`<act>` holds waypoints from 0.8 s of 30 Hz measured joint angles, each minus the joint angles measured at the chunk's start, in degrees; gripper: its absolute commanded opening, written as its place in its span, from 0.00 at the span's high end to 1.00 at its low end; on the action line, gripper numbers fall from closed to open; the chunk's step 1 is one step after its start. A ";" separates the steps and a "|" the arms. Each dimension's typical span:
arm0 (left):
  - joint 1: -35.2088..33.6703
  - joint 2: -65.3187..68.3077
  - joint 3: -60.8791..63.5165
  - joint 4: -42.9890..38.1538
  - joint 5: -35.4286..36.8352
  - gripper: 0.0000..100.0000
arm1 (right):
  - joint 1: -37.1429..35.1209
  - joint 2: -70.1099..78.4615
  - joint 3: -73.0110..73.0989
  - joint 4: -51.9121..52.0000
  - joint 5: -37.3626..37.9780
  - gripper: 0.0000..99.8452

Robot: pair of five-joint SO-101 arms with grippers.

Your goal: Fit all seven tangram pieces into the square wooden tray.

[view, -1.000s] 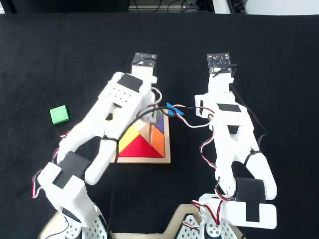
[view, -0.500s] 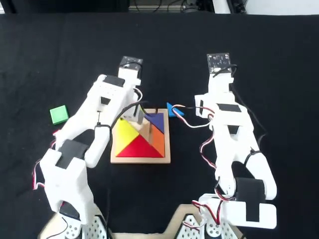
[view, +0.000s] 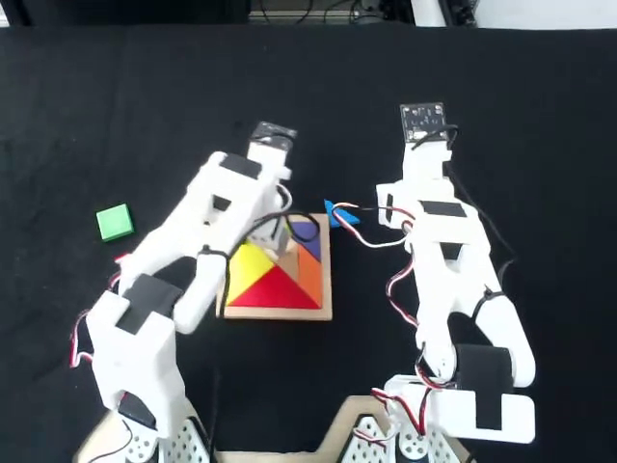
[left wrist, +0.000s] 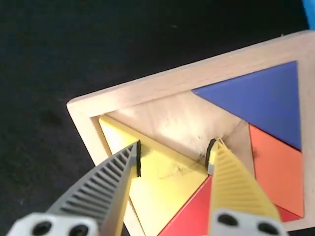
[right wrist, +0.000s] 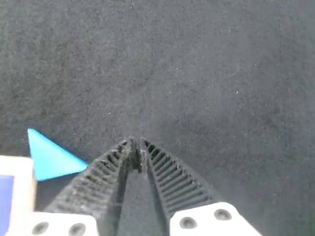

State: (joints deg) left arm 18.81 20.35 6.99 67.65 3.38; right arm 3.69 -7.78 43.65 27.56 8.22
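— Left wrist view first: what is the left pincer (left wrist: 173, 156) doing?

— It hangs low over the tray (left wrist: 147, 88) with its jaws wide apart and nothing between them. The tips sit above the yellow triangle (left wrist: 162, 191), at the rim of the empty pocket (left wrist: 172, 120).

— What is already seated?

— The yellow triangle, a red triangle (left wrist: 194, 212), an orange piece (left wrist: 275, 172) and a dark blue triangle (left wrist: 261, 103). The pocket is bare wood along the tray's far edge, between the yellow and the dark blue.

— And the loose pieces?

— A light blue triangle (right wrist: 49, 158) lies flat just off the tray's far right corner, between the two arms. A green square (view: 115, 222) sits well apart, toward the left edge of the table (view: 540, 96). I can't place the seventh.

— Which arm suits the light blue one?

— The right, I'd judge. The right pincer (right wrist: 134, 150) is closed tight on nothing and hovers just beside it, with one tip of the triangle pointing at its fingers. It would have to spread its jaws first.

— Is there room to work?

— Open table on every side but one. The tray's rim is almost against the triangle, so a finger dropped on that side could nudge the tray.
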 measured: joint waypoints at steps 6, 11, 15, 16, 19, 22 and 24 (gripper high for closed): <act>2.37 0.00 0.09 0.00 -0.26 0.76 | 0.00 0.00 0.00 0.00 0.00 0.99; 2.29 0.00 0.09 0.00 -0.26 0.76 | 0.00 0.00 0.00 0.00 0.00 0.99; 1.32 -0.09 0.18 0.00 -0.26 0.76 | 0.00 0.00 0.00 0.00 0.00 0.99; 1.05 -0.09 0.26 0.00 -0.26 0.76 | 0.00 0.00 0.00 0.00 0.00 0.99; -0.09 -0.62 0.35 0.88 -0.26 0.76 | 0.00 0.00 0.00 0.00 0.00 0.99; -1.23 -2.46 0.53 4.04 0.00 0.76 | 0.00 0.00 0.00 0.00 0.00 0.99; -1.49 -5.36 0.53 5.45 -0.35 0.76 | 0.00 0.00 0.00 0.00 0.00 0.99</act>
State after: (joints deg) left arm 17.32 14.99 7.52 73.10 3.03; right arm 3.69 -7.78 43.65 27.56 8.22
